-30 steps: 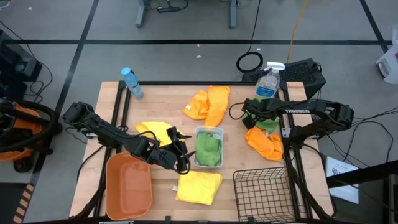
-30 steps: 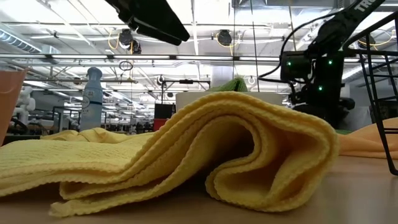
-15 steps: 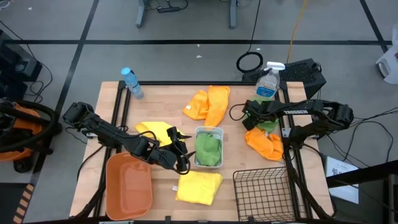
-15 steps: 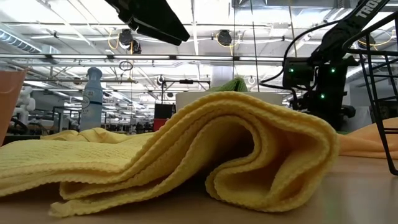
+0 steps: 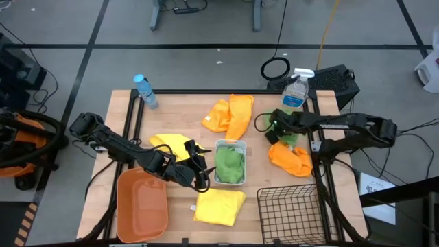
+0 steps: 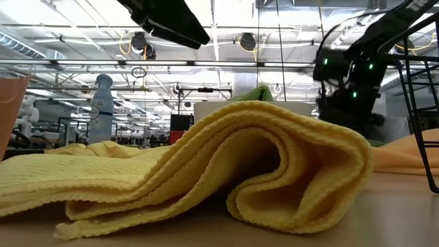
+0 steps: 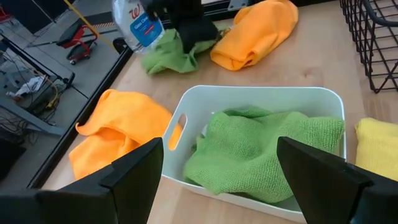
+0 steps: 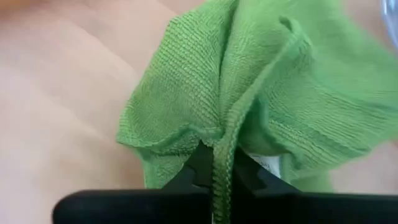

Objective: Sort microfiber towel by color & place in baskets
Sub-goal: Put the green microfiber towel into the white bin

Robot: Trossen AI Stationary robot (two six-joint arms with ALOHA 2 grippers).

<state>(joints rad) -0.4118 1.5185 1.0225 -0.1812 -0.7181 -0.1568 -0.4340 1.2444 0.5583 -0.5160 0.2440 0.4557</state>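
We see the R gripper (image 8: 214, 180) down at the far right part of the table (image 5: 178, 116), jaws clenched on a fold of the loose green towel (image 8: 261, 99); in the R wrist view the cloth is pinched betw. the two dark fingers (image 8: 193, 168) and bunches out ahead of them. From above, that green towel (image 5: 293, 137) lies just beside the spray bottle (image 5: 295, 92), w/ an orange towel (image 5: 291, 159) touching it on the near side. L wrist view shows the same trio: green towel (image 7: 165, 56), bottle (image 7: 138, 25), orange towel (image 7: 255, 34).

L gripper (image 5: 199, 165) waits near table centre, jaws released and wide apart; its fingers (image 7: 124, 180) frame the white bin (image 7: 186, 118) straight ahead of them. We note a second green towel (image 7: 261, 146) already inside the white bin (image 5: 230, 145).

Other cloths: an orange towel pair (image 5: 230, 115) beyond the bin, seen left of the L jaws in the wrist view (image 7: 115, 127). One yellow towel (image 5: 170, 144) sits under/behind the L arm; another yellow towel (image 5: 219, 204) lies just near of the L jaws and fills the low view (image 6: 206, 171).

Baskets: orange tub (image 5: 142, 202) at near-left edge, beside the L arm, looks to hold no cloth. Black wire basket (image 5: 291, 213) at near right, well apart from the R jaws; contents: we see none. A capped water bottle (image 5: 145, 91) stands at the far-left corner.
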